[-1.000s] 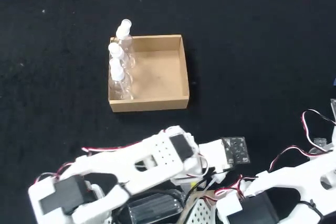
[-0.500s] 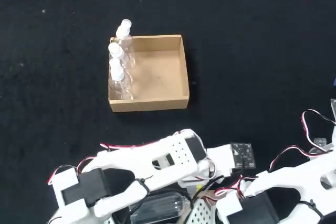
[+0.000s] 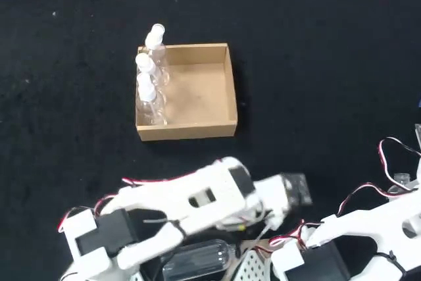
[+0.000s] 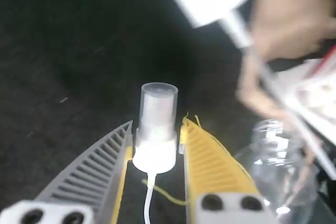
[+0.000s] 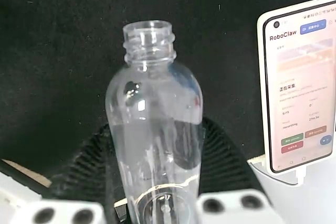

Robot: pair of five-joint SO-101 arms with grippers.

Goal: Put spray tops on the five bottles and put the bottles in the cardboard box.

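Left gripper (image 4: 156, 139): clamped on the spray top (image 4: 158, 111), tube trailing back toward the wrist
Right gripper (image 5: 157, 174): gripping the uncapped bottle (image 5: 155, 108) by its body, neck pointing away
Relation: bottle mouth (image 4: 271, 128) well to the right of the held spray top, tube not yet aimed in
Cardboard box (image 3: 223, 87): 12 o'clock of both arms, three capped bottles (image 3: 150, 90) along its 9 o'clock wall

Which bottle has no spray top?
The bottle held by the right gripper: its neck is open, while the three bottles in the cardboard box carry white tops.
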